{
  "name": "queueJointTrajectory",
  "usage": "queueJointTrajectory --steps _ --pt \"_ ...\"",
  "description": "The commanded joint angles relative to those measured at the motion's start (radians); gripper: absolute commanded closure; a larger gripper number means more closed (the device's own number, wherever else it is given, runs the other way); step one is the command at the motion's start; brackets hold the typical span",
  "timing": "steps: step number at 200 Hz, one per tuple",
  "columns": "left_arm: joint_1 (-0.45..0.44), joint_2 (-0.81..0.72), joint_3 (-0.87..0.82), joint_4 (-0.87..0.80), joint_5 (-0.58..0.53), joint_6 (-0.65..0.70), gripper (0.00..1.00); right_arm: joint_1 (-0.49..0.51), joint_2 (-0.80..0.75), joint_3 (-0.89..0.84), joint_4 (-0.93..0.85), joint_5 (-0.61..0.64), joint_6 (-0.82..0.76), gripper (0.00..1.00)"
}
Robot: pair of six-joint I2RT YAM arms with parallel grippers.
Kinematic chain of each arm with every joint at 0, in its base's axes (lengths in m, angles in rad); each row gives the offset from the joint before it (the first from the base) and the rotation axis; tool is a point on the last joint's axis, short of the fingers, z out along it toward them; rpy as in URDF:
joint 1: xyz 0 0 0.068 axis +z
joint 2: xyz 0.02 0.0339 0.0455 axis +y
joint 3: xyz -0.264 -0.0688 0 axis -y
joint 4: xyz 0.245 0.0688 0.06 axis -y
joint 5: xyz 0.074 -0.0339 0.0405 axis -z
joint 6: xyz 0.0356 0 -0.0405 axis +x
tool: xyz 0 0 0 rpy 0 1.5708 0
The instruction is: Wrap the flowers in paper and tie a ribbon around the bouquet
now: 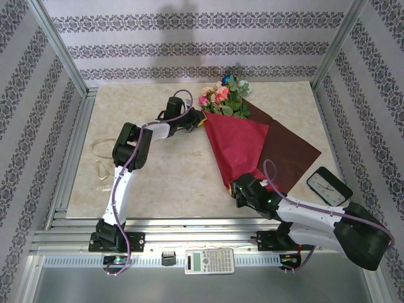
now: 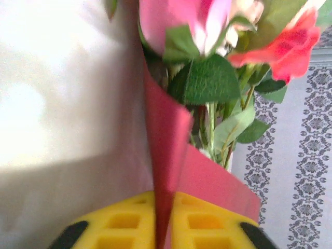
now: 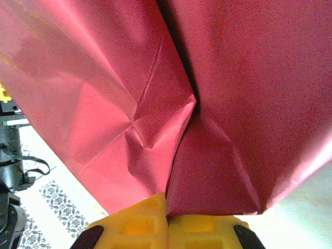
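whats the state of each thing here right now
flowers: lying in the paper, heads sticking out
paper: half folded over the flowers, one flap flat
ribbon: loose on the table, untied
left gripper: shut on paper
right gripper: shut on paper

You are working in a lab test cell: aluminium posts (image 1: pixel 60 45) framing the tabletop (image 1: pixel 164 170), patterned panels (image 1: pixel 189 50) walling it, slotted rail (image 1: pixel 76 260) edging its near side.
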Motion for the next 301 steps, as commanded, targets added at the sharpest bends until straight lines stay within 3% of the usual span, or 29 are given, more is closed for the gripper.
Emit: queueJointTrajectory --steps 1,55,139,156,177,204,229,271,301 --pt "0.024 0.043 0.05 -0.041 -0.012 0.023 1.0 0.002 0.016 0.002 -0.035 -0.021 0.125 1.0" --pt "0.049 0.046 0.109 -0.098 -0.021 0.047 1.0 0.002 0.078 0.03 -0.001 -0.055 0.102 1.0" --pt "0.163 -0.062 -0.032 -0.102 -0.017 0.094 1.0 0.09 0.371 0.273 0.08 -0.152 0.07 1.0" --pt "0.177 -0.1 -0.075 -0.118 -0.018 0.102 0.86 0.095 0.446 0.326 0.094 -0.204 0.074 1.0" --pt "0.186 -0.177 -0.159 -0.157 -0.052 0.119 0.73 0.095 0.482 0.39 0.035 -0.271 0.045 0.68" --pt "0.181 -0.343 -0.307 -0.239 -0.128 0.121 0.63 0.07 0.453 0.468 -0.175 -0.336 -0.061 0.51" --pt "0.129 -0.529 -0.482 -0.277 -0.165 0.093 0.64 0.018 0.406 0.58 -0.463 -0.363 -0.252 0.45" --pt "-0.054 -0.721 -0.645 -0.363 -0.134 0.048 0.68 -0.1 0.321 0.727 -0.779 -0.346 -0.543 0.37" --pt "-0.212 -0.739 -0.709 -0.299 -0.062 -0.072 0.75 -0.29 0.257 0.75 -0.888 -0.322 -0.809 0.41"
